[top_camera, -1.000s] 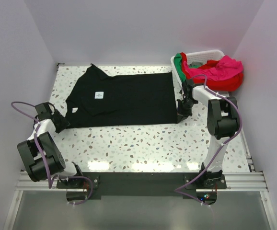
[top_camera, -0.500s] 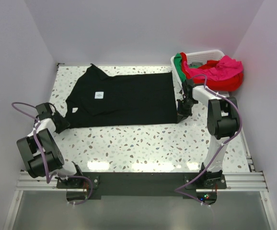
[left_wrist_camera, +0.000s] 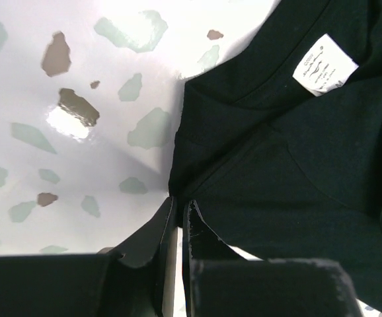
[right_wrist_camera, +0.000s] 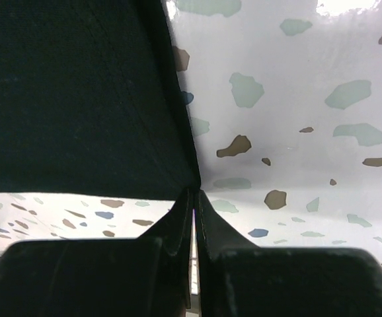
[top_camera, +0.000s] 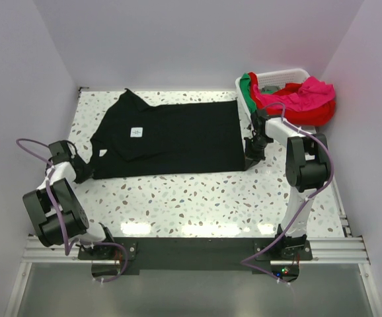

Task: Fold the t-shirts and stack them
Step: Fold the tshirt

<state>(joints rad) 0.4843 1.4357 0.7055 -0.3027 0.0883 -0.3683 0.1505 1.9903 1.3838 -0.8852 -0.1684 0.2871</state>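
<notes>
Change noted: the left gripper point(top_camera: 83, 173) has stayed almost in place at the shirt corner farthest from the white slatted plastic basket point(top_camera: 282, 72). Its jaws have drawn from part-open to nearly together. Nothing else has shifted.

Top view: a plain black t-shirt of soft cloth point(top_camera: 178, 135) lies spread flat on the speckled white table point(top_camera: 197, 198). Its hem end is just beside the basket and its collar end is well away from it. The right gripper point(top_camera: 251, 153) sits at the hem corner farther from the basket. A magenta-pink shirt point(top_camera: 306, 92), a red shirt point(top_camera: 310, 113) and a green shirt point(top_camera: 245, 86) are heaped in the basket.

Left wrist view: the jaws are pinched on the black t-shirt's edge with only a thin slit between them. The bite looks shallow. The small white neck label point(left_wrist_camera: 324, 65) lies on the basket side of the tips.

Right wrist view: the jaws are fully together, with the hem corner running into their tips.

Risk, as judged: on lifting, the shallow left bite could slip and drop that corner, skewing the fold. An uneven lift would drag and wrinkle the cloth.

Only the wrist views show how little cloth each jaw holds. Only the top view shows the shirt's whole lie and the pile in the basket.
</notes>
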